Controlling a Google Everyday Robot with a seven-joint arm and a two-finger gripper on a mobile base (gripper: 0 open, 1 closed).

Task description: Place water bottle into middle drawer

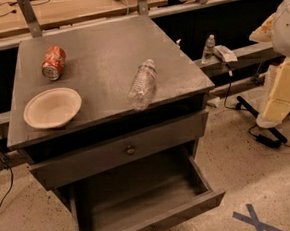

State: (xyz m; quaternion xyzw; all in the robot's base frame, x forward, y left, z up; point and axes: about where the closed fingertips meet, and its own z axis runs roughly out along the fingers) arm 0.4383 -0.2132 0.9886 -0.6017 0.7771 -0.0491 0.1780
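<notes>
The water bottle (142, 84), clear ribbed plastic with a white cap, lies on its side on the grey cabinet top (104, 45), near the front right edge, cap pointing away. The middle drawer (142, 203) stands pulled open below, a deep grey box with a low front panel and a tiny knob; I see nothing inside it. My gripper (280, 99), white and cream, hangs at the far right of the view, level with the cabinet's front and well apart from the bottle. It holds nothing that I can see.
An orange soda can (53, 63) lies at the back left of the top and a pale bowl (52, 108) at the front left. The drawer with a round metal knob (130, 150) is shut. A small clear bottle (208, 48) stands on a ledge behind. Cables (264, 138) and blue X tape (256, 219) are on the floor.
</notes>
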